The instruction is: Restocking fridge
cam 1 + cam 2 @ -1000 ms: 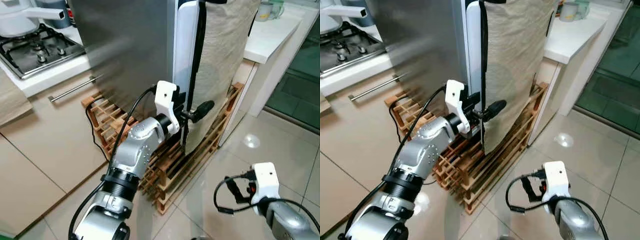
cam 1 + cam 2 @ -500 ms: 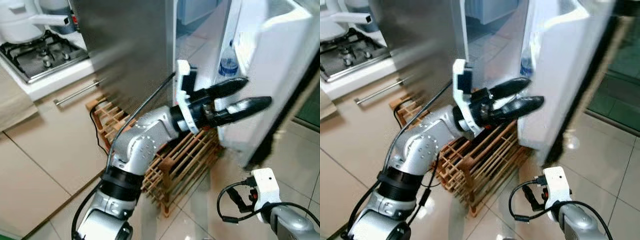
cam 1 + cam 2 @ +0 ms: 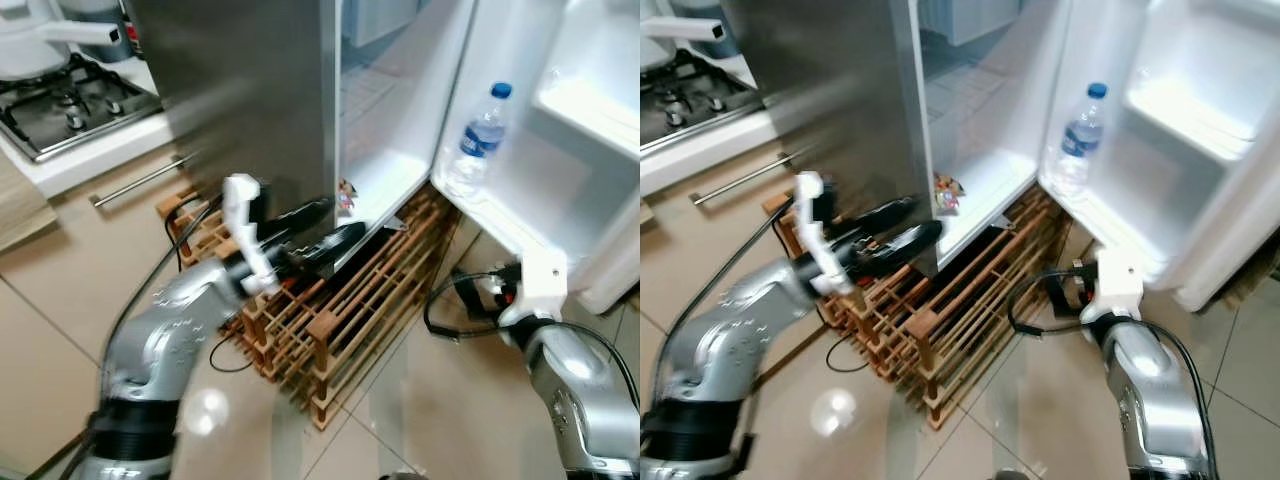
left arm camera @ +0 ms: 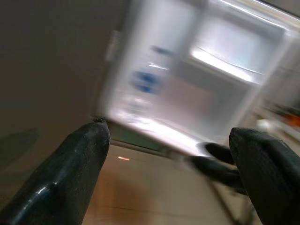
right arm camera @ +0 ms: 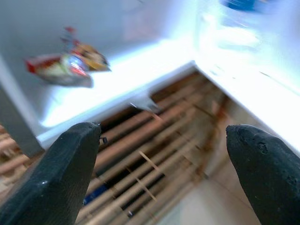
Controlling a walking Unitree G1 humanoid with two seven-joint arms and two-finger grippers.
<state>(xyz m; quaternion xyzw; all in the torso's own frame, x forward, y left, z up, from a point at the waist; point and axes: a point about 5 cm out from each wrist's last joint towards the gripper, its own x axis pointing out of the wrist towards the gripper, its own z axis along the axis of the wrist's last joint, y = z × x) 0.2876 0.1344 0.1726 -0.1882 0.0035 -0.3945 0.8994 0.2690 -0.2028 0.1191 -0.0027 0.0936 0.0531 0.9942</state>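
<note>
The fridge stands open, its white door [image 3: 600,130] swung wide to the right. A clear water bottle with a blue cap [image 3: 478,140] stands on the door's lower shelf. A colourful snack packet [image 3: 346,193] lies on the fridge's white bottom shelf [image 3: 385,175]. My left gripper [image 3: 342,220] is open and holds nothing, low at the front corner of the steel fridge body [image 3: 250,90], just left of the packet. My right gripper [image 5: 164,136] is open and empty, low beside the door's bottom edge, facing the packet [image 5: 65,63] and the wooden rack.
A slatted wooden rack [image 3: 340,310] sits under the fridge on the tiled floor [image 3: 430,420]. A gas hob [image 3: 60,95] and a counter with a bar-handled drawer [image 3: 140,180] are at the left. Black cables loop near my right wrist [image 3: 545,285].
The fridge door has swung fully open to the right. My left gripper let go of it and dropped back to the fridge's lower corner. My right arm rose towards the door's bottom.
</note>
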